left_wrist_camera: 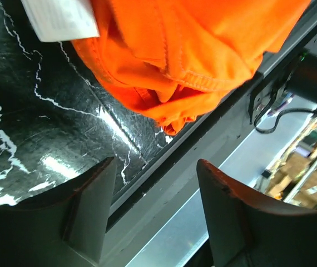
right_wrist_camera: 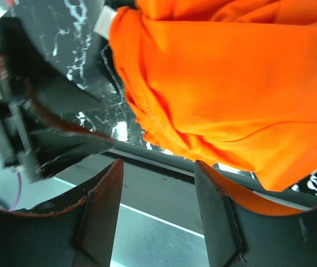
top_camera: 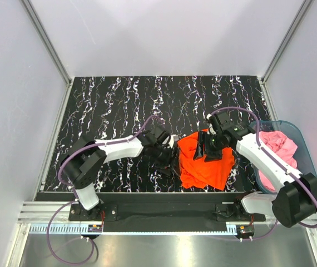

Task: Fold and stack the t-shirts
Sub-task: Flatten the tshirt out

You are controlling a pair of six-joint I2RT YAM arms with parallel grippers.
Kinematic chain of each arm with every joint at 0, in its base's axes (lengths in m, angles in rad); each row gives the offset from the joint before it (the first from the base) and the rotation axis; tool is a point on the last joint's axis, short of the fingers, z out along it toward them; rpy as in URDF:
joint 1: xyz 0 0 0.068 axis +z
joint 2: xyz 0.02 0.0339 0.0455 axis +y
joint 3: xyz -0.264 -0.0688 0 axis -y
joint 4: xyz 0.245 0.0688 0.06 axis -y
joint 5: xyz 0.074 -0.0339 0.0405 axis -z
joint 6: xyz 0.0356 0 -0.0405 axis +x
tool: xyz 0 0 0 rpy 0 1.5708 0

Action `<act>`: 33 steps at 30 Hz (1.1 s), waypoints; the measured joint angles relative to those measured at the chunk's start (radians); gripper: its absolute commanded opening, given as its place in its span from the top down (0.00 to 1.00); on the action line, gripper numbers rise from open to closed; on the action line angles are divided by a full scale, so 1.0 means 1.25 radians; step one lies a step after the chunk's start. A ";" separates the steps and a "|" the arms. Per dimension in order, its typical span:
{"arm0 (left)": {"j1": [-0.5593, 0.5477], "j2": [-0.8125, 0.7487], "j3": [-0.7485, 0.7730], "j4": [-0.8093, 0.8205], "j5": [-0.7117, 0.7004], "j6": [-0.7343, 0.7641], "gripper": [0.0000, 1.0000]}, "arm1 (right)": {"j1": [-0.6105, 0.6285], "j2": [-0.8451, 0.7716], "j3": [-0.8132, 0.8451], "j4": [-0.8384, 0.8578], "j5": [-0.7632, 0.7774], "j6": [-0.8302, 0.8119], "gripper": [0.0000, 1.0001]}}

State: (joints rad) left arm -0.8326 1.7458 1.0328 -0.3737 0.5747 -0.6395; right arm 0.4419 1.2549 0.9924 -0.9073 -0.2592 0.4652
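The orange-red t-shirt point(top_camera: 204, 162) lies bunched in a rough heap on the black marbled table, near its front edge. It also shows in the left wrist view point(left_wrist_camera: 192, 44) and in the right wrist view point(right_wrist_camera: 242, 78). The light pink t-shirt point(top_camera: 278, 146) lies crumpled in a bin at the right. My left gripper point(top_camera: 167, 156) is at the heap's left edge, open and empty point(left_wrist_camera: 154, 167). My right gripper point(top_camera: 210, 149) is over the heap's upper right part, open and empty point(right_wrist_camera: 158, 167). A white label point(left_wrist_camera: 58, 19) sticks out of the orange shirt.
A translucent blue bin point(top_camera: 292, 127) stands at the table's right edge and holds the pink shirt. White walls close in the table on three sides. The table's front edge and a metal rail point(left_wrist_camera: 203, 183) lie just below the heap.
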 measured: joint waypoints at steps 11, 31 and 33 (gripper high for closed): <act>-0.010 0.027 -0.162 0.321 0.010 -0.269 0.44 | 0.017 0.045 -0.075 0.085 -0.083 -0.011 0.56; -0.035 0.060 -0.247 0.543 -0.063 -0.466 0.97 | 0.093 0.179 -0.111 0.151 -0.036 0.008 0.58; -0.035 0.060 -0.246 0.543 -0.065 -0.465 1.00 | 0.099 0.192 -0.111 0.157 -0.023 0.013 0.68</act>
State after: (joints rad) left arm -0.8761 1.8210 0.7250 0.3046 0.4934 -1.2205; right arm 0.5652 1.4948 0.8539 -0.7113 -0.2878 0.4816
